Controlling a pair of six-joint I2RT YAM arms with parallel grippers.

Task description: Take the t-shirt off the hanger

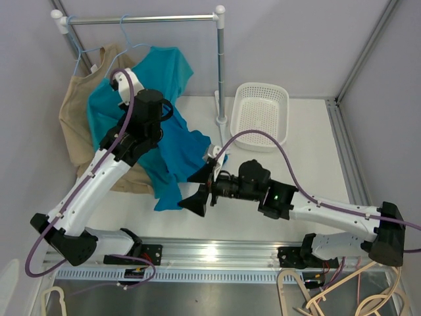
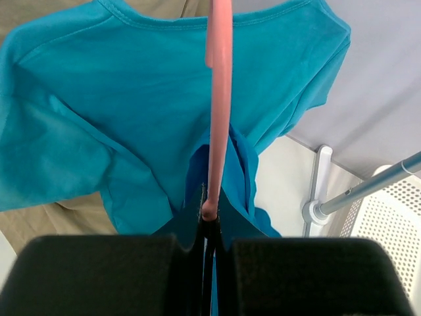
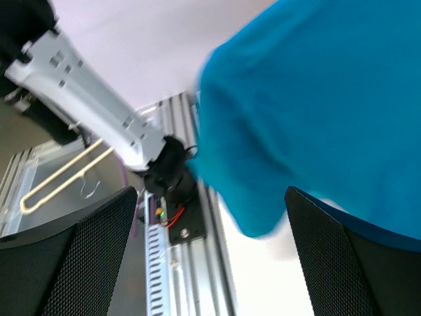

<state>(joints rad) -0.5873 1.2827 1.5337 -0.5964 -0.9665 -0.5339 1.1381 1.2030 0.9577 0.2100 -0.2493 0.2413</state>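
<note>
At the left of the table, the left gripper (image 2: 209,227) is pressed shut on a teal t-shirt (image 1: 172,141), which hangs below the rail (image 1: 145,20) in front of a tan garment (image 1: 72,115). Soft and light, the knit would likely slide free if pulled by its drooping lower hem, where the right gripper (image 1: 197,189) hovers with its jaws spread wide. The shirt is short-sleeved and rumpled.

A tan garment (image 1: 74,115) hangs from the metal rail (image 1: 141,20) just left of the left jaws. A white slotted basket (image 1: 260,113) sits on the tabletop (image 1: 309,151) beyond the right jaws. Cream hangers (image 3: 66,184) lie on their near side, off the tabletop.
</note>
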